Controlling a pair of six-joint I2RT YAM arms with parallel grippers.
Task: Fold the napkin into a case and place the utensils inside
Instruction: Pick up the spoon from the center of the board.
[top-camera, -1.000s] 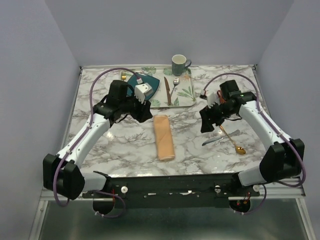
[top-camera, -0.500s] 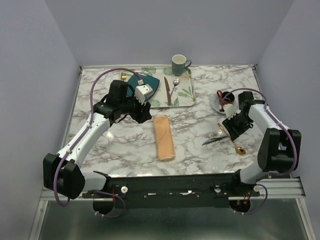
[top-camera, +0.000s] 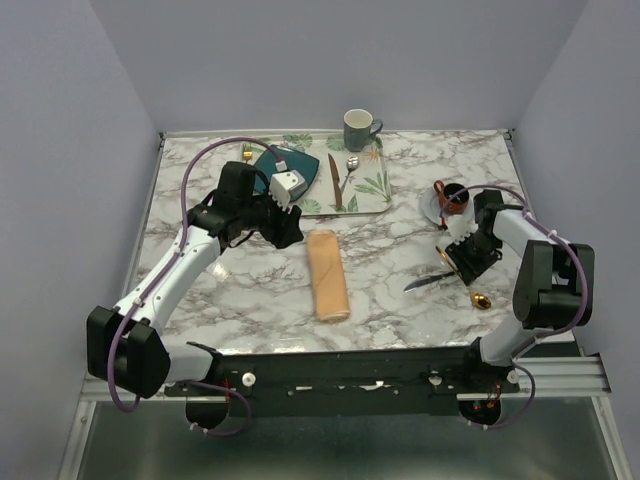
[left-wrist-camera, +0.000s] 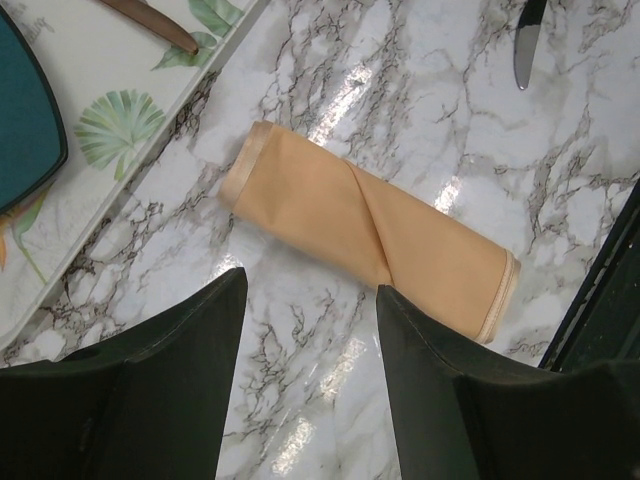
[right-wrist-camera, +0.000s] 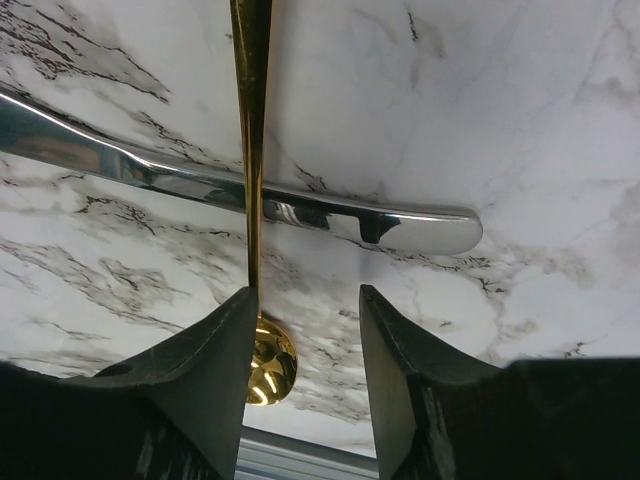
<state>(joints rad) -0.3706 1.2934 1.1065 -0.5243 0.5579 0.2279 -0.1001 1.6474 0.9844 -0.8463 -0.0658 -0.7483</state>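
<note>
The napkin (top-camera: 328, 274) lies folded into a narrow strip mid-table, so I judge the case made. Neither utensil is inside yet.

My left gripper (top-camera: 287, 226) hangs near the strip's far end, jaws wide, holding nothing.

Well right of the napkin, the knife (top-camera: 430, 281) and spoon (top-camera: 481, 299) lie crossed. My right gripper (top-camera: 468, 258) points down low over them, jaws partly apart. The spoon's handle runs along one finger, and I see nothing clamped.

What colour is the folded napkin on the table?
Plain peach-tan napkin, clearest in the left wrist view.
</note>
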